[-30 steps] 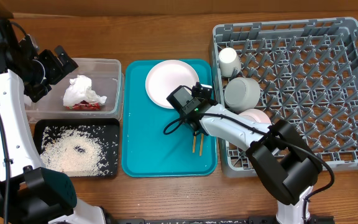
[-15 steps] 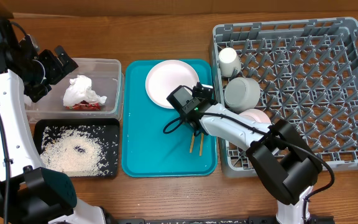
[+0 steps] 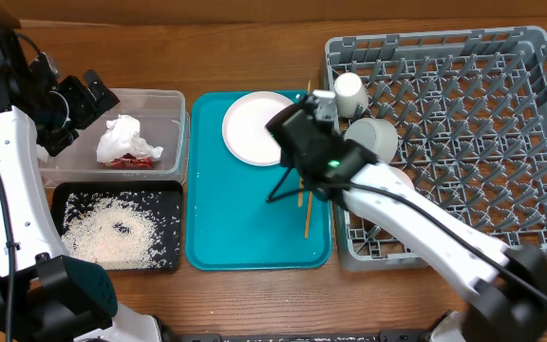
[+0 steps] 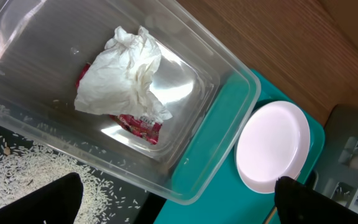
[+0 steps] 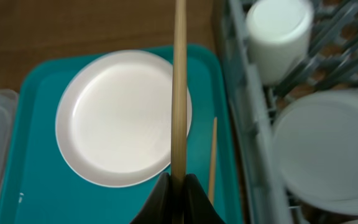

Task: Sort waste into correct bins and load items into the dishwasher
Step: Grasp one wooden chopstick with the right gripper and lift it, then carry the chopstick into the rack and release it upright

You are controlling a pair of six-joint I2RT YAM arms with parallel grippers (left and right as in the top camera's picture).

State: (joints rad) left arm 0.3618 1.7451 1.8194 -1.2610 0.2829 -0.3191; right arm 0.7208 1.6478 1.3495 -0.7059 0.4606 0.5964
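My right gripper [image 5: 179, 184] is shut on one wooden chopstick [image 5: 179, 87], held above the teal tray and pointing toward its far edge. In the overhead view this gripper [image 3: 317, 103] hangs beside the dishwasher rack's [image 3: 501, 57] left rim. A second chopstick [image 3: 306, 214] lies on the tray, also visible from the right wrist [image 5: 212, 163]. The small plate [image 3: 257, 126] rests on the tray. A cup and two bowls [image 3: 395, 177] sit in the rack. My left gripper [image 4: 173, 211] stands open above the clear tub [image 4: 229, 68], which holds the napkin [image 4: 126, 68] and red sauce packet [image 4: 138, 124].
The black tray [image 3: 117, 190] at front left holds scattered rice [image 3: 112, 233]. The teal tray [image 3: 235, 237] lies between the bins and the rack. Upright pegs fill most of the rack. The right arm stretches across the rack's front left corner.
My right gripper has risen off the teal tray with one chopstick and moved toward the tray's far right corner. The other chopstick stays on the tray. The left arm has not moved.
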